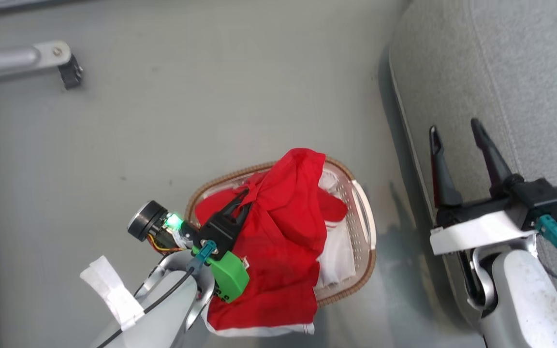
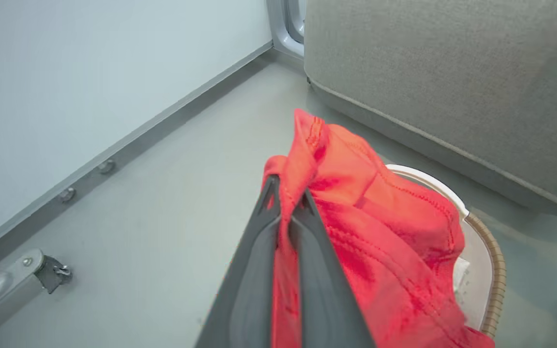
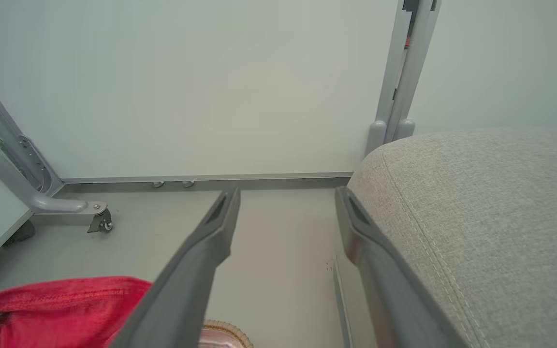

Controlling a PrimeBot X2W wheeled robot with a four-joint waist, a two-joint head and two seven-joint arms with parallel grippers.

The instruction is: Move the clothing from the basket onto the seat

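Far left of the left claw, on the grey floor: a metal frame leg with a small dark foot, well apart from everything else.

Left claw: fingers closed tight on a fold of the clothing. In the left wrist view the claw has red fabric pinched between its two tips, bunched up above them and draping off to the claw's right.

Clothing: the rest of it hangs below the claw over the basket. One white-trimmed hem spills over the basket's near rim, by the left forearm. White liner cloth shows inside the basket, right of the red.

Basket: on the floor between the two claws, just beside the seat's edge, apart from it. Brown woven rim visible.

Right claw: fingers spread wide, holding nothing, tips over the seat's left edge. In the right wrist view the seat lies right of the fingers; the red fabric and basket rim lie lower left.
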